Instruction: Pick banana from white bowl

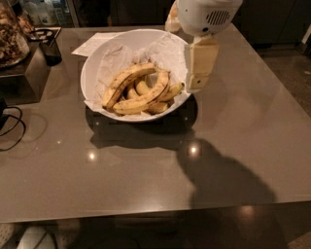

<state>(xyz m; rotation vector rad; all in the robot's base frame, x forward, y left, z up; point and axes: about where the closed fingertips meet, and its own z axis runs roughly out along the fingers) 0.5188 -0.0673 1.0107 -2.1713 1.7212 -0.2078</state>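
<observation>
The white bowl lined with crumpled white paper stands on the grey table, left of centre and toward the back. Several bananas lie in it. The long curved speckled banana lies along the front of the pile. An equally long banana with a dark edge stripe lies just behind it, and shorter bananas sit between and beside them. My gripper hangs from the white arm head at the bowl's right rim. It is just right of the bananas' ends and holds nothing.
A white sheet of paper lies behind the bowl. A dark cup and a dark box bearing a container of food stand at the left. A black cable loops at the left edge. The table's front edge is near.
</observation>
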